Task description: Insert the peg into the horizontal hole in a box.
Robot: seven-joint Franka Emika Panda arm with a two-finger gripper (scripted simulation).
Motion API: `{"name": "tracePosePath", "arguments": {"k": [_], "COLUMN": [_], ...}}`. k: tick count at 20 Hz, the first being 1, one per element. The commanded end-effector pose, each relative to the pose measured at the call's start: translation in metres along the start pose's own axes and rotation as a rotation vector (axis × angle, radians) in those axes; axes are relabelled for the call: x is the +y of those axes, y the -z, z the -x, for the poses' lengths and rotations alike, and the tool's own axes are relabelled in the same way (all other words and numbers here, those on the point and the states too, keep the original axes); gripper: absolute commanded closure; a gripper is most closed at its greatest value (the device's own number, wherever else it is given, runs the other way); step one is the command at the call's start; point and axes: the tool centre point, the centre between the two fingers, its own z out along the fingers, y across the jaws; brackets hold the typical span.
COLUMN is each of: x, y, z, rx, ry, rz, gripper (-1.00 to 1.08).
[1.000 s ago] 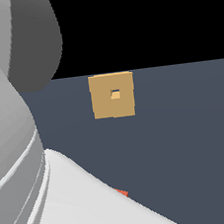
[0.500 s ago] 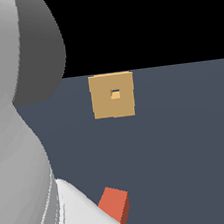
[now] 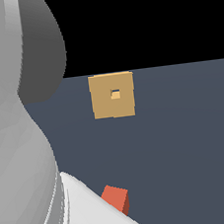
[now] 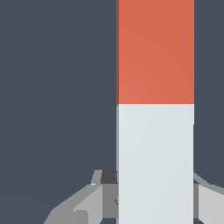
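The peg (image 4: 155,52) is a long bar, orange-red at one end and white at the other. In the wrist view my gripper (image 4: 154,194) is shut on its white part, a grey finger (image 4: 98,194) pressed against each side. The exterior view shows only the peg's orange-red end (image 3: 116,199), sticking out from behind the arm's white link low in the picture. The tan box (image 3: 112,95) stands farther back on the dark floor, its small square hole (image 3: 115,94) facing the camera. The peg end sits well short of the box and lower in the picture.
The arm's large grey and white body (image 3: 23,144) fills the exterior view's left and hides the gripper there. A flat dark blue-grey floor (image 3: 187,139) lies around the box and peg, with black background above it.
The peg's orange-red end has come out from behind the arm's white link and risen a little. The arm's body has shifted. The box has not moved.
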Motion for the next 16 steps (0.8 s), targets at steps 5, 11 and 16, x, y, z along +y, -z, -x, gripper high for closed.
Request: {"name": "tracePosePath", "arguments": {"k": [5, 11, 16], "x": [-0.002, -0.009, -0.023], "y": [0.008, 0.023, 0.042], "z": [-0.035, -0.101, -0.18], "rx": [0.0, 0.0, -0.001], "ry": [0.028, 0.081, 0.144], "rz": [0.002, 0.002, 0.002], "gripper": [1.08, 1.08, 1.08]}}
